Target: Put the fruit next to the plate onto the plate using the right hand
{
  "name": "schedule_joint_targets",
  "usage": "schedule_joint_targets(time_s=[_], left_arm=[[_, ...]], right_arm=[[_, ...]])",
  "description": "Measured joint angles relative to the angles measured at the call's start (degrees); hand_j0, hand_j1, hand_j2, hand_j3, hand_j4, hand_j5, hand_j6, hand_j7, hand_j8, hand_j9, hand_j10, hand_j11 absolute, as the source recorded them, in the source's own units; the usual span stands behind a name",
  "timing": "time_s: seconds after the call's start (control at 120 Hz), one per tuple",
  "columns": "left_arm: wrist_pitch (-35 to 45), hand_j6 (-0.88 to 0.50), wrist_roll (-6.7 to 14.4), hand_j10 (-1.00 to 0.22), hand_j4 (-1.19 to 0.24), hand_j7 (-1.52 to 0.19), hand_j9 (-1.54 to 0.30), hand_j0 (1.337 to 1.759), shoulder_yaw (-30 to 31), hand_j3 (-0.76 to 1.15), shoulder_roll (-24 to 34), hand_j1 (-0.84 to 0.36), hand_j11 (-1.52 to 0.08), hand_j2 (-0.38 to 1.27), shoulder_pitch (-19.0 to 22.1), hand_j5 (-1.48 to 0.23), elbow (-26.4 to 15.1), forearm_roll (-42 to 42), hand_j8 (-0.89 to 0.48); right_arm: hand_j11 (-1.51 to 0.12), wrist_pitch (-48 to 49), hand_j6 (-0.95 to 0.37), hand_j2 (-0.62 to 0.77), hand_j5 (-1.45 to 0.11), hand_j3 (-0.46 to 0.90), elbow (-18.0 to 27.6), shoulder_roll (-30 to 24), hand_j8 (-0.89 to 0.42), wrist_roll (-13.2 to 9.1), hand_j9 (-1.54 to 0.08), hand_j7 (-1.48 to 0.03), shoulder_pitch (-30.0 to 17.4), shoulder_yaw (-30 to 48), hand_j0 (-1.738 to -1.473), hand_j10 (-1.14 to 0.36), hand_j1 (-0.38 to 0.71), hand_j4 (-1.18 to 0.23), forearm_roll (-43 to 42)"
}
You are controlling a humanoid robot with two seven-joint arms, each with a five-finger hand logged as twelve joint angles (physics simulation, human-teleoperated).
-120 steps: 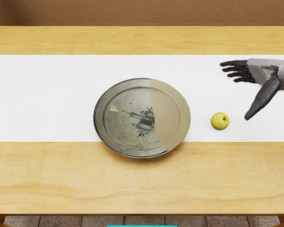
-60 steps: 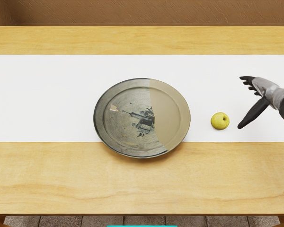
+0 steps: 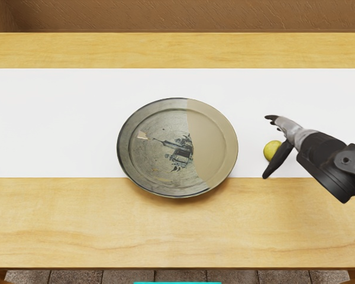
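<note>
A small yellow-green fruit [image 3: 271, 148] lies on the white runner, a short way right of the plate. The round grey-green metallic plate [image 3: 213, 127] sits at the table's middle with nothing on it. My right hand [image 3: 276, 145] comes in from the right edge and now hangs directly over the fruit, covering its right half. The fingers [image 3: 274, 120] point left above the fruit and the thumb [image 3: 274, 164] reaches down on its near side; they are spread around it, not closed on it. The left arm is out of sight.
A white runner [image 3: 59, 118] crosses the wooden table [image 3: 165, 225] from left to right. A brown wall runs behind the table's far edge. A thin teal strip [image 3: 177, 283] shows at the bottom edge.
The right hand has moved left and down towards me, from beside the fruit to right over it, and the forearm now shows large at the right edge. The fruit and plate have stayed put.
</note>
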Motion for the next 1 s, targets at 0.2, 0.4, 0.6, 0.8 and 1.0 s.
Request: schedule_joint_targets(time_s=[0.2,0.4,0.6,0.8,1.0], left_arm=[[0.0,-0.23,0.0,-0.23,-0.23,-0.3,-0.3,1.658,0.0,0.0,0.0,0.07,-0.3,0.05,0.08,-0.3,-0.01,0.0,-0.23],[0.0,-0.23,0.0,-0.23,-0.23,-0.3,-0.3,1.658,0.0,0.0,0.0,0.07,-0.3,0.05,0.05,-0.3,0.0,0.0,-0.23],[0.0,-0.23,0.0,-0.23,-0.23,-0.3,-0.3,1.658,0.0,0.0,0.0,0.07,-0.3,0.05,0.05,-0.3,0.01,0.0,-0.23],[0.0,-0.23,0.0,-0.23,-0.23,-0.3,-0.3,1.658,0.0,0.0,0.0,0.07,-0.3,0.05,0.08,-0.3,0.0,0.0,-0.23],[0.0,-0.23,0.0,-0.23,-0.23,-0.3,-0.3,1.658,0.0,0.0,0.0,0.07,-0.3,0.05,0.0,-0.3,0.0,0.0,-0.23]], right_arm=[[-0.06,-0.07,-0.05,-0.01,-0.06,0.0,-0.01,0.37,-0.05,-0.06,-0.06,-0.06,0.72,-0.7,-1.658,-0.05,-0.3,-0.05,0.05],[-0.06,-0.08,-0.05,-0.01,-0.06,0.0,-0.01,-0.27,-0.05,-0.07,-0.06,-0.06,1.21,-0.79,-1.658,-0.05,-0.3,-0.05,0.82],[-0.06,-0.08,-0.05,-0.01,-0.06,0.0,-0.05,-1.07,-0.05,-0.07,-0.06,-0.06,2.08,-0.8,-1.658,-0.05,-0.3,-0.05,5.84],[-0.06,-0.08,-0.05,-0.01,-0.06,0.0,-0.1,-0.99,-0.05,-0.07,-0.06,-0.06,3.08,-0.79,-1.658,-0.05,-0.3,-0.05,9.05],[-0.07,-0.08,-0.06,-0.01,-0.07,0.0,-0.26,-0.99,-0.06,-0.07,-0.07,-0.07,3.24,-0.84,-1.658,-0.06,-0.28,-0.06,10.15]])
